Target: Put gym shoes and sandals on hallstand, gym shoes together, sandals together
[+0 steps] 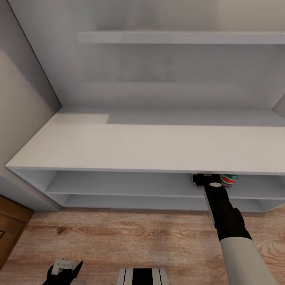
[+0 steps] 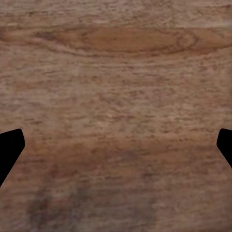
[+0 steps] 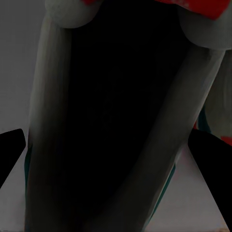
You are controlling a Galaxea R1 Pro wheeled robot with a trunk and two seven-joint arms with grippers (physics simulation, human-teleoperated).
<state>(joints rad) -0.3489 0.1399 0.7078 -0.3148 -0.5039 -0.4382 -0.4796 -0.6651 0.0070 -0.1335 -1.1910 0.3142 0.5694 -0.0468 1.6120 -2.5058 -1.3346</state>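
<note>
Right pincer point(image 1: 202, 180) straddles gym shoe point(image 1: 228, 180) on hallstand point(image 1: 118, 146) shelf.

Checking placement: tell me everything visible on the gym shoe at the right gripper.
The gym shoe sits on the upper open shelf of the hallstand, mostly hidden beneath the bench top. The head view shows a cream end with green stripes and a red-orange patch. The right wrist view looks into its dark opening, with cream walls and red-orange trim. The right gripper is at the shoe; whether the jaws grip it is unclear.
</note>
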